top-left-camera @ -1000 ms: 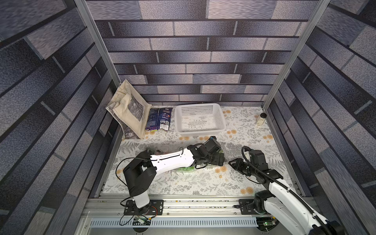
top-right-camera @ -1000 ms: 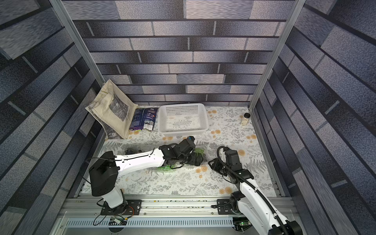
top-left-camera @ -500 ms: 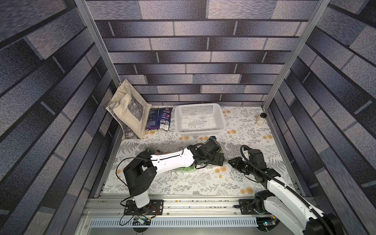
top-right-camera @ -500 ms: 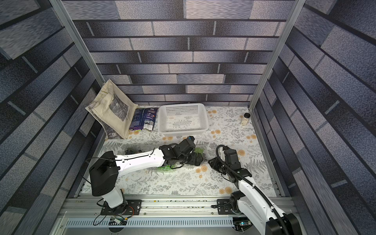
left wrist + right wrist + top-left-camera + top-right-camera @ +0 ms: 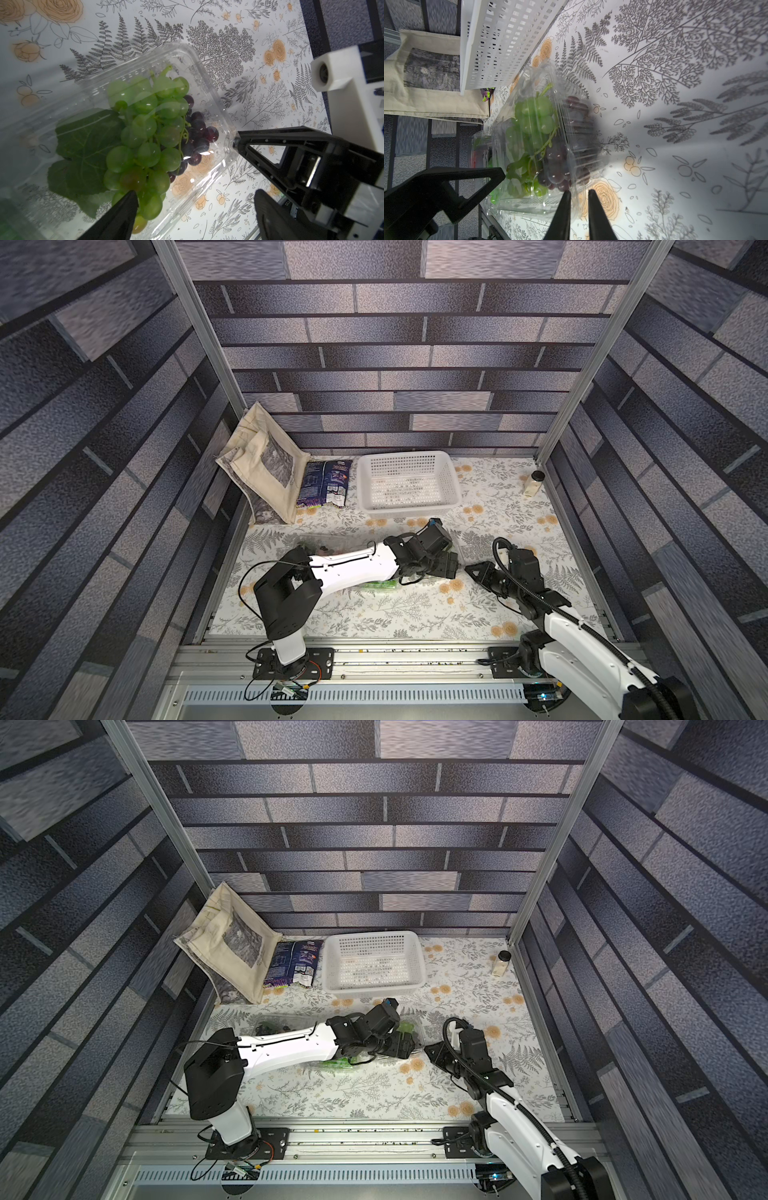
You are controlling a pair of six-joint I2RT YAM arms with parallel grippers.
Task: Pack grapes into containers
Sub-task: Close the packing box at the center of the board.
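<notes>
Fern-printed tabletop shows in the lower middle of both top views, where I see the left fingers and right fingers standing nearly tip to tip at a clear container, mostly hidden under the left arm.

From the left wrist, the left fingers are spread wide. One tip lies over the clear container of green and dark grapes, and the right fingers touch its corner.

From the right wrist, the right fingers are nearly together and seem to pinch the container's rim, with the grapes just beyond their tips.
</notes>
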